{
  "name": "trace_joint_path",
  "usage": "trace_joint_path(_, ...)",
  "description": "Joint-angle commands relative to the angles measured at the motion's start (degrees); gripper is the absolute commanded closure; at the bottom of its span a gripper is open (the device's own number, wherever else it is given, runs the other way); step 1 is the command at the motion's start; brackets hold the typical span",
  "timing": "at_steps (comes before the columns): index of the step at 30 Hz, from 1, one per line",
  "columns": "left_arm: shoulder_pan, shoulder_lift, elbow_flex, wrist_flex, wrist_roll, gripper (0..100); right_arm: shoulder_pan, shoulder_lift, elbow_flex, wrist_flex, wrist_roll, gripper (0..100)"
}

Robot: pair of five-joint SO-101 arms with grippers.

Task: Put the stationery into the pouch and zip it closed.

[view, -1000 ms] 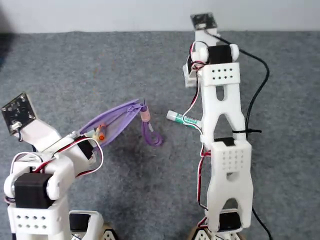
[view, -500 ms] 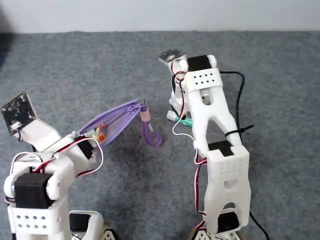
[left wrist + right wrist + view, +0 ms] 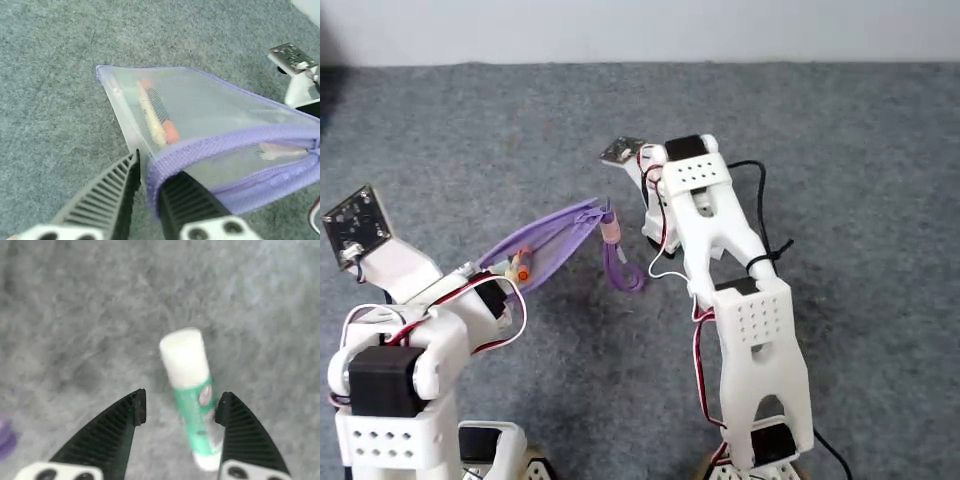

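Right pincer (image 3: 181, 401): wide open, nothing held, hanging just above the grey surface (image 3: 75, 315).

Glue stick (image 3: 192, 400): lies flat on the surface directly under me, inside the gap between the jaws. Its long axis runs out ahead along my line of reach, not across the gap. The white cap points away and the green body comes back toward the wrist. It sits off-centre, almost against one finger and with clear space to the other. My judgement is that closing here would catch the green body across its width, though the near finger will meet it first and may roll it. A small sideways correction before closing looks wise.

Farther off: left pincer (image 3: 147, 182) is clamped on the lower corner of the pouch (image 3: 200, 115), holding it propped up off the surface. Pens (image 3: 155, 120) show through the mesh. The purple zip edge looks open, so the mouth seems ready to receive.

From the high view, the pouch (image 3: 545, 240) points its strap end toward my right arm, near but apart. The right arm is plainly the nearer one to the stick.
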Motion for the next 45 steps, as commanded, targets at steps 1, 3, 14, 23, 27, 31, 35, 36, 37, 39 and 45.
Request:
trace_joint_path(1,0.18,-0.18,-1.19,-1.32,0.62,99,1.98,0.84,-0.09,-3.56,2.11,76.0)
trace_joint_path(3,0.18,-0.18,-1.19,-1.32,0.62,99,2.68,1.80,-0.09,-3.91,2.90,77.1)
trace_joint_path(14,0.18,-0.18,-1.10,-1.23,0.62,99,3.21,-0.04,-0.18,0.22,1.93,99.1)
trace_joint_path(23,0.62,0.00,-1.01,-1.14,0.53,99,2.59,-12.09,0.00,12.00,-10.20,99.1)
trace_joint_path(27,0.62,0.09,-1.01,-1.23,0.53,99,2.95,-19.74,2.37,12.09,-14.42,99.1)
trace_joint_path(31,0.62,-0.09,0.04,-1.23,0.44,99,1.63,-30.46,13.10,12.09,-16.53,99.1)
trace_joint_path(35,0.62,-0.18,0.40,-1.23,0.44,99,-1.54,-43.21,24.18,11.91,-21.19,99.1)
trace_joint_path(36,0.62,-0.18,0.40,-1.23,0.44,99,-2.59,-46.20,25.93,11.74,-22.77,99.1)
trace_joint_path(37,0.62,-0.18,0.31,-1.32,0.44,99,-3.91,-49.10,27.25,11.56,-24.18,99.1)
trace_joint_path(39,0.62,-0.18,0.31,-1.32,0.44,99,-6.99,-53.93,28.22,11.38,-27.34,99.1)
trace_joint_path(45,0.70,0.26,0.40,-1.93,-1.85,99,-17.10,-61.67,28.22,4.35,-39.38,99.1)
